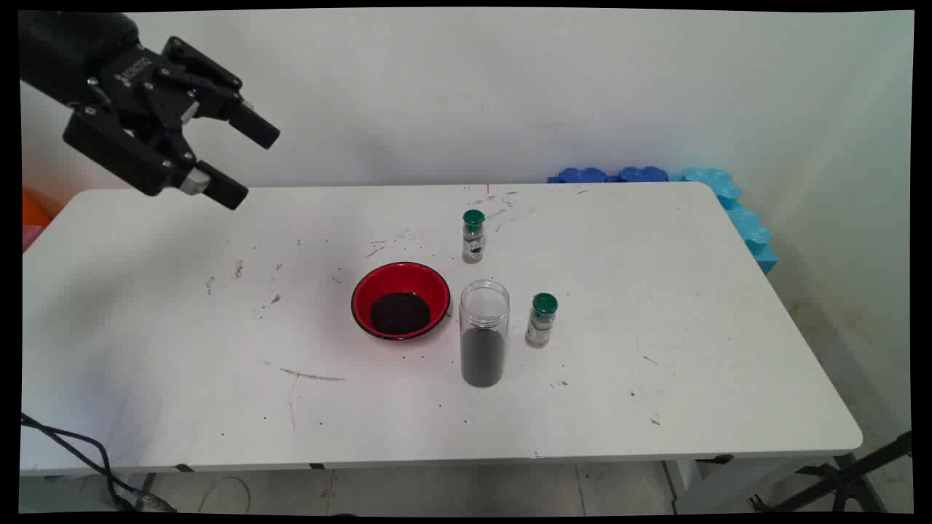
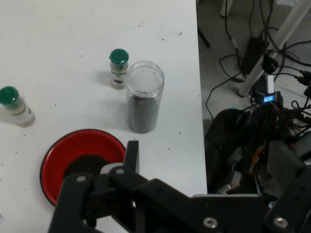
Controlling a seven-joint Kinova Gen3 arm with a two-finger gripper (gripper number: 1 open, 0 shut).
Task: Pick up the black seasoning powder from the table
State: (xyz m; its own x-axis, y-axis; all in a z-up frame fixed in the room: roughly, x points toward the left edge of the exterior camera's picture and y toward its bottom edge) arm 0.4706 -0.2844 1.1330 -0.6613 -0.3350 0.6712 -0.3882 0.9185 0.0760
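While the tool (image 1: 251, 164) hangs empty, grains cover the bottom of the round bowl (image 1: 400, 300).

White desk (image 1: 655, 407) w/ rounded corners filled most of the main view; top was scuffed, w/ dark scratches and specks. Plain white wall (image 1: 510, 94) stood right behind it, evenly lit. Blue foam pieces (image 1: 735, 211) lay along the desk's far right corner, btwn desk and wall. Orange object (image 1: 33, 211) showed at far left edge. Pale tiled floor (image 1: 451, 491) ran under the near edge; black cable (image 1: 80, 451) hung at lower left, black stand legs (image 1: 837, 484) at lower right. Hand view: tangle of black cables (image 2: 262, 121) and a small blue display (image 2: 270, 98) on the floor beside the desk.
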